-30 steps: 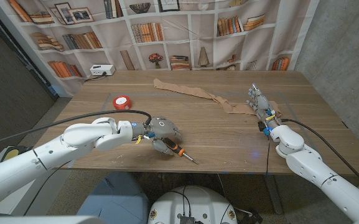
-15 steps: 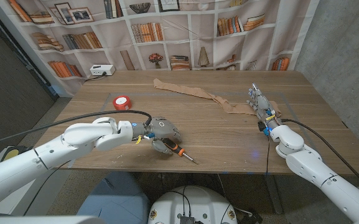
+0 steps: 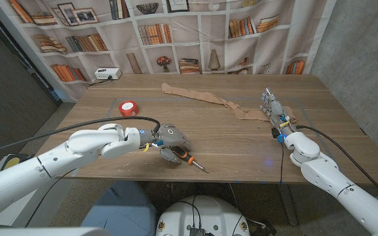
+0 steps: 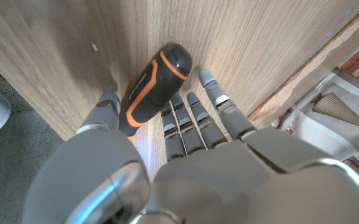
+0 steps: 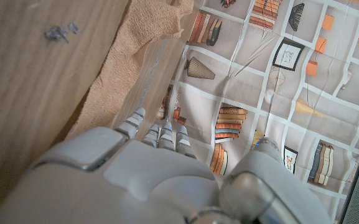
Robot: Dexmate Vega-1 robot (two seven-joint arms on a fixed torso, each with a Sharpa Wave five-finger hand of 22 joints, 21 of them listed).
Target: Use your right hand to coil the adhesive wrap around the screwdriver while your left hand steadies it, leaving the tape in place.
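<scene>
**Left hand on screwdriver at near edge; right hand above end of wrap**

The screwdriver (image 3: 187, 158) lies on the wooden table (image 3: 228, 141) close to its near edge, black-and-orange handle toward the left hand (image 3: 170, 141), metal tip pointing away from it. The left hand covers the handle; in the left wrist view the handle (image 4: 154, 84) sits between thumb and fingers (image 4: 195, 121), which lie alongside it.

Farther back on the right, the right hand (image 3: 275, 113) is held above the near end of the tan adhesive wrap (image 3: 205, 97). Its fingers (image 5: 157, 132) are open and do not grip the wrap (image 5: 126, 74).

A red tape roll (image 3: 129, 107) lies at the left, well apart from the screwdriver.
</scene>
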